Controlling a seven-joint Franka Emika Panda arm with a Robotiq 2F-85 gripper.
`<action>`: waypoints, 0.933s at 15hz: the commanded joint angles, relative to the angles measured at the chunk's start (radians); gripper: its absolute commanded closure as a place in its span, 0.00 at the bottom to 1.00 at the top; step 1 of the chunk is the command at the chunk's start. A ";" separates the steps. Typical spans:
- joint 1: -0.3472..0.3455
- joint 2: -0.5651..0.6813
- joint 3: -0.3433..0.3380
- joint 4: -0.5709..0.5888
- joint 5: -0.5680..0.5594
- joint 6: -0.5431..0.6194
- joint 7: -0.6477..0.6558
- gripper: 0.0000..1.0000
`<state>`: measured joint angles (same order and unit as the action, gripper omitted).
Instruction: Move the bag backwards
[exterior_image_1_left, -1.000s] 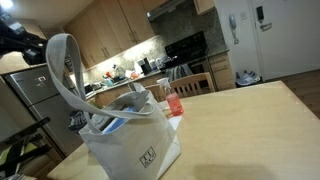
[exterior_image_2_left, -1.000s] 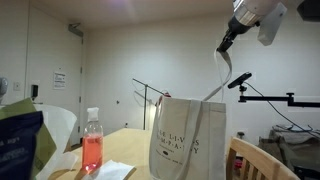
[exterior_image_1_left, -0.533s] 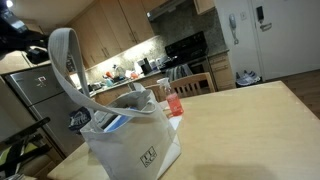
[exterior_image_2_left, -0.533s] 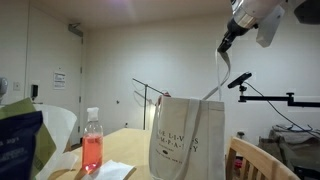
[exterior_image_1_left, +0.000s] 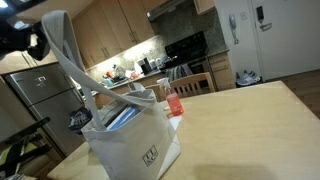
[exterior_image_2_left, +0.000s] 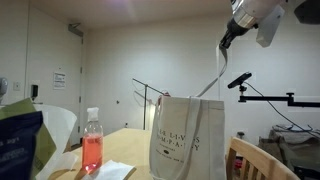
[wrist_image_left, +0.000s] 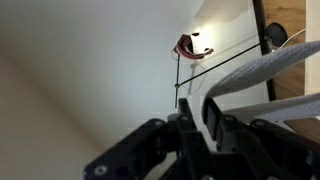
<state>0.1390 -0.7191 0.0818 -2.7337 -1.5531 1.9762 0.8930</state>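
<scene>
Overhead, tool (exterior_image_2_left: 225, 44) closing on bag (exterior_image_2_left: 190, 140) strap (exterior_image_2_left: 214, 76)

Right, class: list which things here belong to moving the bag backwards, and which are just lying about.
In the job: bag, strap, gripper.
Lying about: bottle of red liquid, wooden chair, white paper by the bottle.

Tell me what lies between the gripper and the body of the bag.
Only the strap of the bag, curving loosely up to the gripper. Apart from it the stretch is bare air, as both exterior views show.
</scene>
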 joint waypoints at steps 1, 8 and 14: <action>0.019 -0.007 -0.016 0.012 -0.025 -0.017 0.008 1.00; 0.056 -0.058 0.033 0.019 -0.032 -0.033 -0.012 1.00; 0.125 -0.033 0.111 0.029 -0.098 -0.044 -0.039 1.00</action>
<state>0.2315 -0.7691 0.1697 -2.7271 -1.6017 1.9718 0.8876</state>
